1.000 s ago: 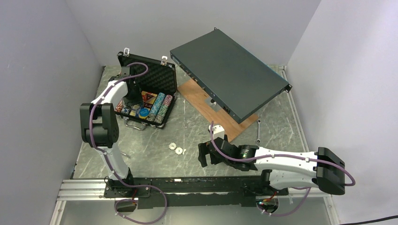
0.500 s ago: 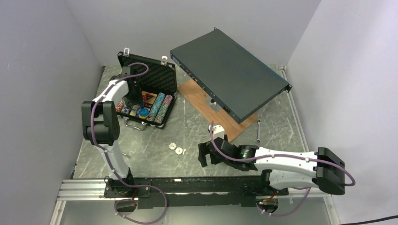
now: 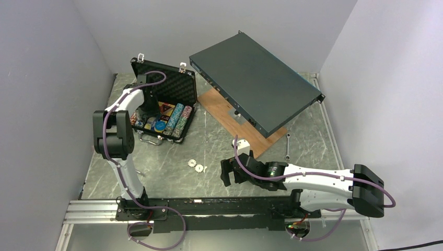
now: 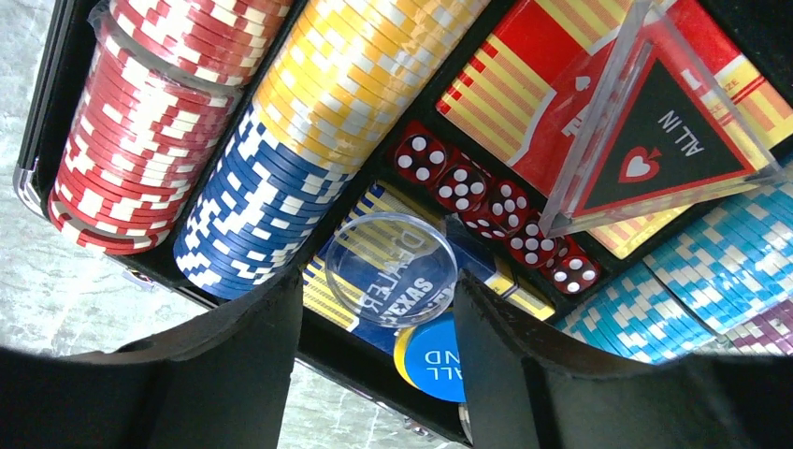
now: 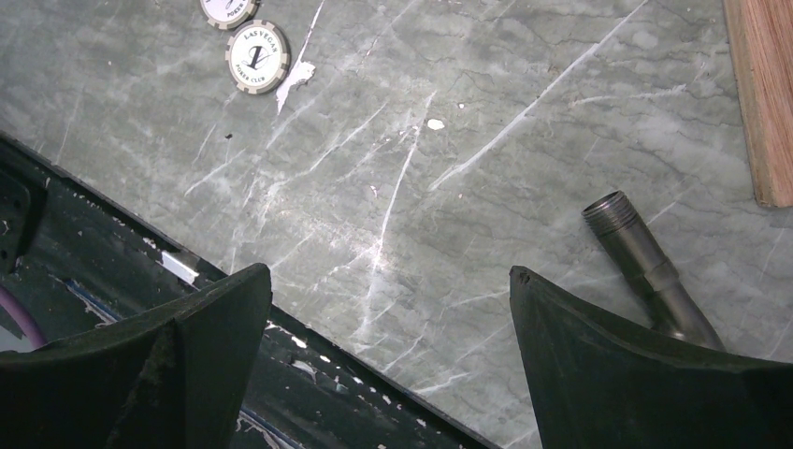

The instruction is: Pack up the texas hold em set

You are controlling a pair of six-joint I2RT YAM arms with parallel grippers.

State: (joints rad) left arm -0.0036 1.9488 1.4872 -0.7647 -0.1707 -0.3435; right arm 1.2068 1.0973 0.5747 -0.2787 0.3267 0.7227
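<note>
Spotting a flat dark-grey metal box (image 3: 256, 86) at the back, propped aslant over a wooden board (image 3: 214, 104). Small spanner (image 3: 288, 147) just right, flat on the marbled surface (image 3: 172, 151). Threaded metal pipe (image 5: 645, 262) nearby too.

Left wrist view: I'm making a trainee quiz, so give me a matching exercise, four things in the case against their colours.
Things:
1. dealer disc
2. dice
3. ALL IN triangle
4. lower-right chips

Colours:
a. dark red, white pips
b. light blue and white
c. clear, see-through
d. black face, red border

Pairs: 1-c, 2-a, 3-d, 4-b
</note>
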